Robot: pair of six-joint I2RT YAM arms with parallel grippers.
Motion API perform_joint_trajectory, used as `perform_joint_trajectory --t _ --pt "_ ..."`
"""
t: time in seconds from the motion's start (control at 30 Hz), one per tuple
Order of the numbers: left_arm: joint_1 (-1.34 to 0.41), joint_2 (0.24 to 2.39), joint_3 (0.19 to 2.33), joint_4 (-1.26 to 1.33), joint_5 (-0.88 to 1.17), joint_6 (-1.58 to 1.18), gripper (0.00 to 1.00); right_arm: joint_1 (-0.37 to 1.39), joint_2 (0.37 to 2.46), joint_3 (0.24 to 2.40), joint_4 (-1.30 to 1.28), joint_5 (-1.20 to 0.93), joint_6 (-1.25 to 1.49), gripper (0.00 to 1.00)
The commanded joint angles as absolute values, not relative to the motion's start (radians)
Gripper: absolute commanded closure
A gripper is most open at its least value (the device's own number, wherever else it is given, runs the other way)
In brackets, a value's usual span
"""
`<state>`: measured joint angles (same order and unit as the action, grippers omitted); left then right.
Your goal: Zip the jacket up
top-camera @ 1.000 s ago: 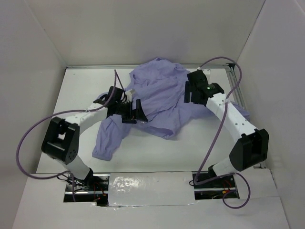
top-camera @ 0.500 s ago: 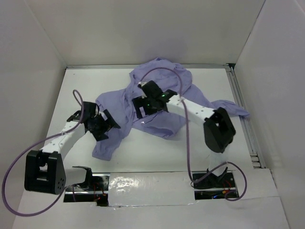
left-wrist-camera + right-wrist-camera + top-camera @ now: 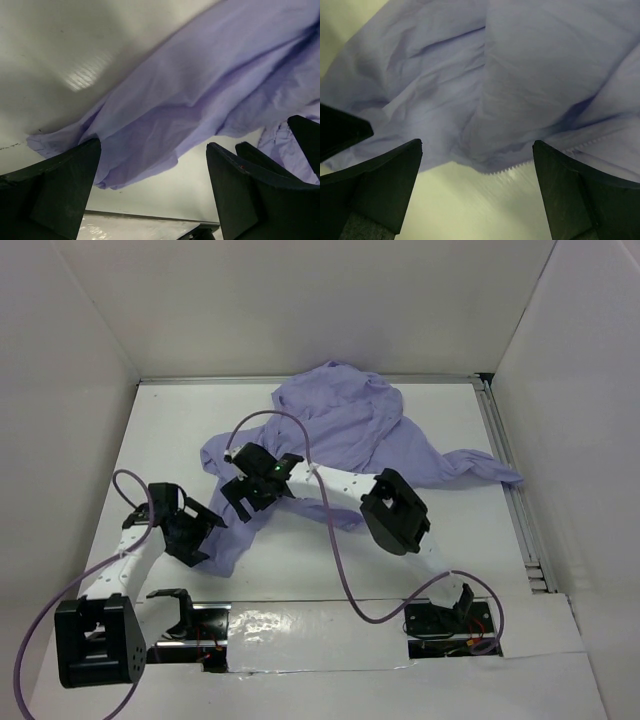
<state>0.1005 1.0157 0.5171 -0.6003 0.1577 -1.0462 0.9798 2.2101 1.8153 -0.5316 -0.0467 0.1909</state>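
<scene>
None of the zipping looks done: the wrinkled, thin lavender fabric jacket lies crumpled mid-table on the white tabletop, with the left gripper and right gripper both spread wide above its near-left folds, holding nothing.

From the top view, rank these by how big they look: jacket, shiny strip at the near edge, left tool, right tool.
1. jacket, by far the largest.
2. shiny strip.
3. left tool and right tool: they look about alike, so I won't rank one over the other.
</scene>
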Motion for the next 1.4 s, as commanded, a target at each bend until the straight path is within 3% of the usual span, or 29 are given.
perform_joint_trajectory --t 0.0,0.03,0.17,0.2,0.27,0.3,0.33,0.37,0.47,0.5,0.53,0.57,0.6,0.77,0.97,1.37 --pt "0.127 1.055 0.502 -0.561 0.193 -1.017 0.01 0.974 2.275 1.899 -0.557 0.037 0.264 0.03" --pt "0.132 1.063 0.497 -0.545 0.199 -1.003 0.01 0.948 2.29 1.902 -0.574 0.054 0.287 0.07" --pt "0.132 1.091 0.483 -0.506 0.21 -0.985 0.07 0.893 2.27 1.853 -0.535 0.083 0.376 0.45" --pt "0.133 1.1 0.479 -0.497 0.21 -0.986 0.14 0.884 2.26 1.829 -0.532 0.098 0.388 0.54" --pt "0.132 1.111 0.474 -0.471 0.201 -0.982 0.2 0.874 2.229 1.806 -0.508 0.168 0.384 0.61" --pt "0.133 1.124 0.474 -0.466 0.183 -0.989 0.3 0.87 2.217 1.78 -0.502 0.19 0.382 0.82" --pt "0.133 1.127 0.476 -0.462 0.172 -0.992 0.36 0.864 2.195 1.764 -0.489 0.205 0.38 0.96" --pt "0.132 1.127 0.472 -0.448 0.163 -0.997 0.46 0.845 2.181 1.734 -0.486 0.231 0.385 1.0" --pt "0.133 1.131 0.462 -0.401 0.17 -0.979 0.57 0.804 2.067 1.649 -0.444 0.123 0.362 1.0" --pt "0.133 1.144 0.462 -0.368 0.188 -0.962 0.71 0.776 2.019 1.564 -0.393 0.073 0.344 1.0" --pt "0.133 1.153 0.475 -0.368 0.189 -0.968 0.78 0.766 1.923 1.522 -0.376 0.03 0.322 1.0" --pt "0.133 1.179 0.486 -0.371 0.192 -0.972 0.96 0.756 1.873 1.443 -0.364 -0.047 0.312 1.0" --pt "0.135 1.195 0.498 -0.373 0.196 -0.968 1.0 0.744 1.82 1.41 -0.353 -0.076 0.292 1.0" --pt "0.133 1.311 0.571 -0.353 0.222 -0.954 1.0 0.739 1.484 1.18 -0.363 -0.223 0.242 1.0" --pt "0.155 1.409 0.705 -0.412 0.086 -0.991 1.0 0.732 1.203 0.938 -0.471 -0.126 0.323 1.0" --pt "0.31 1.482 1.157 -0.445 -0.109 -1.032 1.0 0.677 1.066 0.839 -0.485 -0.078 0.331 1.0"
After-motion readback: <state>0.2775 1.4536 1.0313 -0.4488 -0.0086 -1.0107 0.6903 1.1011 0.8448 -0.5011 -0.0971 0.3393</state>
